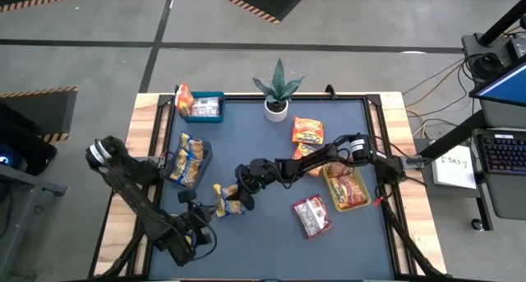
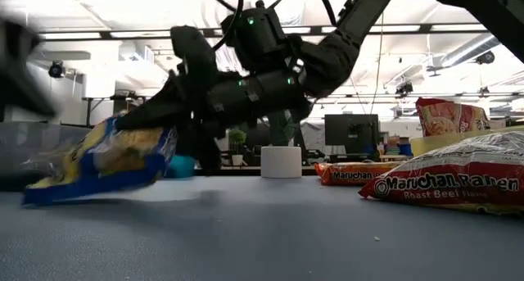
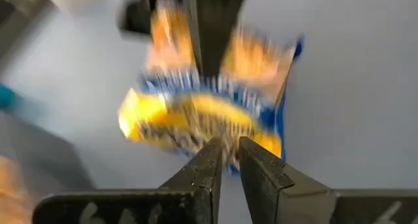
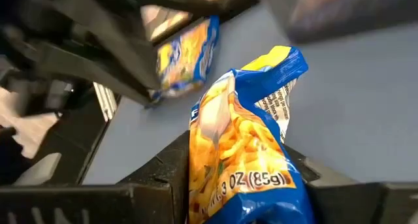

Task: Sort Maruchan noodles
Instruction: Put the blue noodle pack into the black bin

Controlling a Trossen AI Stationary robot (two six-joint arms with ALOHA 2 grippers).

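- Presently the right gripper (image 1: 244, 196) sits about 8 o'clock from the table's middle, its claw pinching one end of a yellow-and-blue noodle packet (image 1: 224, 201). The right wrist view shows the packet filling the gap between the fingers.
- In the low view the held end is raised, while the far end droops toward the blue mat (image 1: 271, 249).
- The left gripper (image 3: 230, 145) is moving just at 7 o'clock of that packet and points at it. Its claw is pressed almost together, and whether it nips any film I cannot tell.
- The grey bin (image 1: 205, 153), at 10 o'clock of the packet, already holds matching yellow-and-blue packets, so it is the likely target.
- The yellow-green bin (image 1: 331, 191), at 3 o'clock, holds orange-red packets.
- An orange packet (image 1: 307, 131) and a red-and-white packet (image 1: 312, 216) lie loose on the mat. The potted plant (image 1: 277, 97) stands at 12 o'clock.
- Risk: the grip is on one crinkly end only, so the slick film may slide out during the carry.
- Risk: the drooping end may drag on the mat or catch the grey bin's wall, twisting the packet free.
- Risk: the two claws are very near each other, so a swing toward 10 o'clock could clip the left arm.
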